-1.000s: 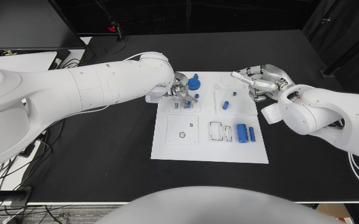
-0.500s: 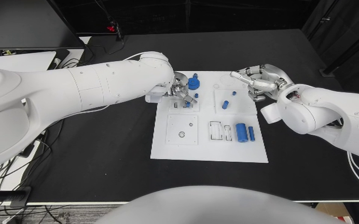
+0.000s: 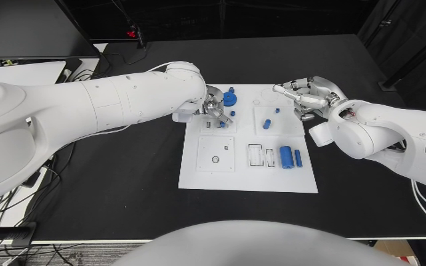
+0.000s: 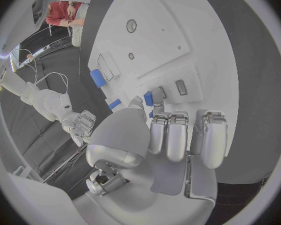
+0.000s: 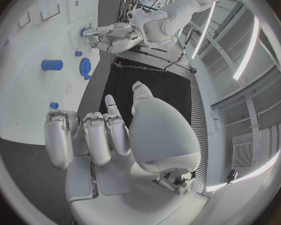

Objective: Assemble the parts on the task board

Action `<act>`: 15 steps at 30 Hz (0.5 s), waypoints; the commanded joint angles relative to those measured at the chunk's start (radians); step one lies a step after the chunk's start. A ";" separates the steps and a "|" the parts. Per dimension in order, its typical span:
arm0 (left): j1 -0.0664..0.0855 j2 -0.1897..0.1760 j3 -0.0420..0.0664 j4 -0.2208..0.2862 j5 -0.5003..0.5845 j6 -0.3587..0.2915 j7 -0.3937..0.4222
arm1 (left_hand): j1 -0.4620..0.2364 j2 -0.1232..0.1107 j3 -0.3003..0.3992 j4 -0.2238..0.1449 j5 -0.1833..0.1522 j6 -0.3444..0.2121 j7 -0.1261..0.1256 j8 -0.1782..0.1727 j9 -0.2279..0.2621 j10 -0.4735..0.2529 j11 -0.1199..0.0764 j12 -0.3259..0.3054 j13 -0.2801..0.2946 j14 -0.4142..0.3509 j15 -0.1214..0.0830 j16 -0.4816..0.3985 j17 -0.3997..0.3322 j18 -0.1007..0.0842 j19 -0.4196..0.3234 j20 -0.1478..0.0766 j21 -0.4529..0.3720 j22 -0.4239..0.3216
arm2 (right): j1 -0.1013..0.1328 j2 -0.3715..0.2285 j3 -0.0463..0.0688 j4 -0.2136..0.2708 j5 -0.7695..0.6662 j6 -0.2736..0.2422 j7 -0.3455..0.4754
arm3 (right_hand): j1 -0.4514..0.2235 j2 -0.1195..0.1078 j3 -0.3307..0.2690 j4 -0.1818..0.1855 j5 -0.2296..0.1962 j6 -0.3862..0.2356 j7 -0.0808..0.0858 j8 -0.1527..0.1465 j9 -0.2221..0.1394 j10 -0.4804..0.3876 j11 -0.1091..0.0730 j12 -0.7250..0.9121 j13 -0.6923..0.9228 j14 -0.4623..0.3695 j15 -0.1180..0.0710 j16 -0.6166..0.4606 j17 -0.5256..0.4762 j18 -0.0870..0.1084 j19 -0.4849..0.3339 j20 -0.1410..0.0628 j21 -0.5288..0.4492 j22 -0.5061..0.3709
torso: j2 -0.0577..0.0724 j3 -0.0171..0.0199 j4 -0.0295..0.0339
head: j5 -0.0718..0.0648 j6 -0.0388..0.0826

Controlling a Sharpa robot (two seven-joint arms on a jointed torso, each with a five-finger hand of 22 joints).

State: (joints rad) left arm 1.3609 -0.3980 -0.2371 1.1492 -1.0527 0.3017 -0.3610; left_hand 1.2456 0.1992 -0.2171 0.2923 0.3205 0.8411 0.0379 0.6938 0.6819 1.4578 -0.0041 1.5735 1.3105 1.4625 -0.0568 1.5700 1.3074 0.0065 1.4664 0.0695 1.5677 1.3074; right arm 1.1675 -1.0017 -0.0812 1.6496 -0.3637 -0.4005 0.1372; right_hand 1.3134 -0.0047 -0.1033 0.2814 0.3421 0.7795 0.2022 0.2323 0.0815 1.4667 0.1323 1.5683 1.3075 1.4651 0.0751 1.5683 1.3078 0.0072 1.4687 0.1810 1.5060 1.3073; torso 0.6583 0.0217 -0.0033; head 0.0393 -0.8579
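Over the far left corner of the white rectangular task board [image 3: 249, 183], my left hand [image 3: 213, 111] pinches a small blue plastic peg [image 4: 148, 98], which I should lower straight into its slot, while my right hand [image 3: 306, 98] waits open at the far right edge.

Just a black table [image 3: 133, 180] under everything — matte, dark. Off its far-left corner there's a white surface [image 3: 31, 69] with some cables [image 3: 76, 72] trailing by it — plus a small red thing [image 3: 132, 34] behind.
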 commanded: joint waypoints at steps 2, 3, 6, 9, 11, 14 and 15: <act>0.001 0.003 0.001 -0.001 -0.003 0.020 0.020 | 0.117 0.086 0.016 -0.001 0.013 0.010 -0.002 -0.012 0.005 0.113 -0.017 -0.003 0.260 0.108 -0.012 0.001 0.263 -0.006 0.104 -0.008 0.003 0.263 | 0.001 0.001 0.000 0.001 0.000 0.004 -0.001 | -0.001 0.008 -0.006 0.000 0.006 -0.006 0.009 0.007 0.002 0.104 0.006 0.003 0.263 0.106 0.005 0.002 0.263 0.016 0.036 0.007 -0.004 0.233 | 0.000 0.0006 0.0004 | 0.000 0.000; 0.001 0.004 0.001 -0.001 -0.003 0.020 0.023 | 0.123 0.084 0.019 -0.001 0.017 0.011 -0.002 -0.014 0.007 0.113 -0.017 -0.003 0.260 0.108 -0.012 0.001 0.263 -0.006 0.104 -0.008 0.003 0.263 | 0.001 0.001 0.000 0.000 0.000 0.004 -0.002 | -0.001 0.008 -0.006 0.000 0.006 -0.006 0.009 0.007 0.002 0.104 0.006 0.003 0.263 0.106 0.005 0.002 0.263 0.016 0.036 0.007 -0.004 0.233 | 0.000 0.0006 0.0000 | 0.001 0.000; 0.000 0.004 0.001 -0.001 -0.003 0.018 0.028 | 0.149 0.078 0.036 0.000 0.056 0.015 -0.003 -0.026 0.014 0.113 -0.017 -0.003 0.260 0.108 -0.013 0.001 0.263 -0.006 0.104 -0.007 0.003 0.263 | 0.001 0.001 0.000 0.000 -0.001 0.002 -0.002 | -0.001 0.008 -0.006 0.000 0.006 -0.006 0.009 0.007 0.002 0.104 0.006 0.003 0.263 0.106 0.005 0.002 0.263 0.016 0.036 0.007 -0.004 0.233 | 0.000 0.0000 -0.0003 | -0.001 0.000; 0.000 0.004 0.001 -0.001 -0.003 0.011 0.031 | 0.173 0.071 0.056 -0.001 0.103 0.019 -0.003 -0.036 0.021 0.113 -0.018 -0.003 0.260 0.108 -0.013 0.001 0.263 -0.006 0.104 -0.006 0.003 0.263 | 0.001 0.000 0.000 -0.001 -0.001 0.001 -0.004 | -0.001 0.009 -0.008 0.000 0.010 -0.008 0.009 0.008 0.002 0.104 0.006 0.003 0.263 0.106 0.005 0.002 0.263 0.016 0.036 0.007 -0.004 0.233 | 0.000 0.0000 0.0011 | -0.003 0.002; 0.000 0.003 0.001 0.000 -0.003 0.006 0.036 | 0.200 0.055 0.077 -0.003 0.162 0.021 -0.003 -0.045 0.027 0.113 -0.018 -0.003 0.260 0.108 -0.014 0.001 0.263 -0.006 0.104 -0.005 0.003 0.263 | 0.001 0.000 0.000 -0.002 -0.001 0.000 -0.004 | -0.002 0.010 -0.009 0.000 0.011 -0.009 0.009 0.010 0.001 0.104 0.006 0.003 0.263 0.106 0.005 0.002 0.263 0.016 0.036 0.007 -0.004 0.233 | 0.000 -0.0001 0.0003 | -0.003 0.001; 0.000 0.001 0.001 0.001 -0.003 0.000 0.042 | 0.223 0.048 0.111 0.000 0.210 0.026 -0.001 -0.056 0.034 0.113 -0.017 -0.003 0.260 0.108 -0.014 0.001 0.263 -0.006 0.104 -0.002 0.003 0.263 | 0.001 -0.001 0.000 -0.002 -0.001 -0.001 -0.005 | -0.005 0.012 -0.011 0.002 0.009 -0.010 0.009 0.012 0.001 0.104 0.006 0.003 0.263 0.106 0.005 0.002 0.263 0.016 0.037 0.007 -0.003 0.233 | 0.000 -0.0003 -0.0003 | -0.003 0.001; 0.000 0.000 0.001 0.002 -0.003 -0.003 0.044 | 0.229 0.049 0.127 0.001 0.220 0.029 0.001 -0.061 0.036 0.113 -0.017 -0.003 0.260 0.108 -0.013 0.001 0.263 -0.006 0.104 -0.001 0.003 0.263 | 0.001 -0.001 0.000 -0.002 -0.001 -0.001 -0.006 | -0.005 0.012 -0.011 0.002 0.009 -0.010 0.009 0.012 0.001 0.104 0.006 0.003 0.263 0.106 0.005 0.002 0.263 0.016 0.037 0.007 -0.003 0.233 | 0.000 -0.0002 0.0003 | -0.004 0.001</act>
State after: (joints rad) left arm 1.3597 -0.3973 -0.2368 1.1496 -1.0528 0.3054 -0.3394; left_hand 1.3425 0.1234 -0.0968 0.2941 0.5344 0.8635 0.0405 0.6352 0.7153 1.4580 -0.0038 1.5753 1.3079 1.4623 -0.0571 1.5699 1.3074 0.0065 1.4664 0.0695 1.5677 1.3074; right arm 1.1670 -1.0027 -0.0813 1.6462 -0.3642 -0.4009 0.1312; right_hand 1.3079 0.0008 -0.1112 0.2836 0.3484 0.7762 0.1988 0.2372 0.0815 1.4666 0.1323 1.5683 1.3076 1.4651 0.0751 1.5683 1.3077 0.0072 1.4686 0.1810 1.5060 1.3073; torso 0.6582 0.0216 -0.0032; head 0.0362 -0.8566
